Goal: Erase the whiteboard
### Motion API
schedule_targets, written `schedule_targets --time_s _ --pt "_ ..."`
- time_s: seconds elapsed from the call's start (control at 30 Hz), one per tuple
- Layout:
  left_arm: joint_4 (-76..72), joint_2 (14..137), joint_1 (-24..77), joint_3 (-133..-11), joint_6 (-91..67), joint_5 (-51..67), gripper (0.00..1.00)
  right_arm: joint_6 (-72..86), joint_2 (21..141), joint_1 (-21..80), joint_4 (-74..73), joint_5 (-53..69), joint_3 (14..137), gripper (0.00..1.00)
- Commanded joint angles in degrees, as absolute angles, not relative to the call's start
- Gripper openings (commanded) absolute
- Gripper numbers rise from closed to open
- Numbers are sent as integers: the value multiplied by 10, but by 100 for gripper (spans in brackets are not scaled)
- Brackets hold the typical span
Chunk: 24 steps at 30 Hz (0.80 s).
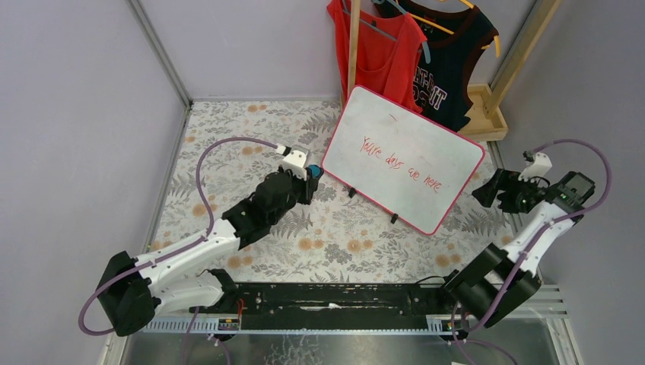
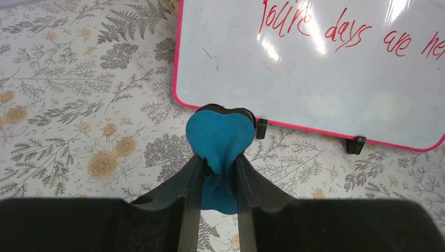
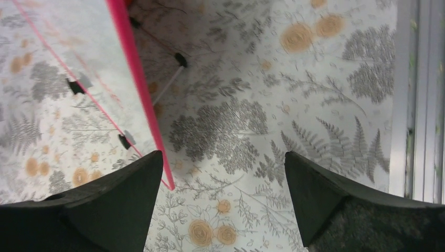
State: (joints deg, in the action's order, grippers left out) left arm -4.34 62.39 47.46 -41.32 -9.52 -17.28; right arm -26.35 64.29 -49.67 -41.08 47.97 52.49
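The whiteboard [image 1: 403,156] stands tilted on small black feet at the back middle of the table, with a pink-red frame and red handwriting. It also shows in the left wrist view [image 2: 325,68]. My left gripper [image 1: 310,179] is shut on a blue eraser [image 2: 218,136] just off the board's lower left corner, not touching the writing. My right gripper [image 1: 487,192] is open and empty beside the board's right edge [image 3: 137,89], whose pink frame passes just inside its left finger [image 3: 126,199].
A floral cloth [image 1: 251,144] covers the table. A wooden rack [image 1: 487,114] with a red top [image 1: 376,53] and a dark top [image 1: 449,68] stands behind the board. Grey walls close in left and right. A black rail [image 1: 335,300] runs along the near edge.
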Motion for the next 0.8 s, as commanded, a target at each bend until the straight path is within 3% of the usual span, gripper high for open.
schedule_targets --time_s 0.0,0.2,0.5,0.77 --pt "-115 631 473 -401 -112 -197 0 -386 706 -499 -541 594 637 91" --pt "-130 644 473 -395 -117 -197 0 -431 781 -499 -639 618 752 88" --pt "-172 673 472 -388 -123 -196 0 -478 830 -498 -718 663 839 88" --pt "-217 711 472 -383 -133 -156 0 -581 908 -498 -839 716 911 81"
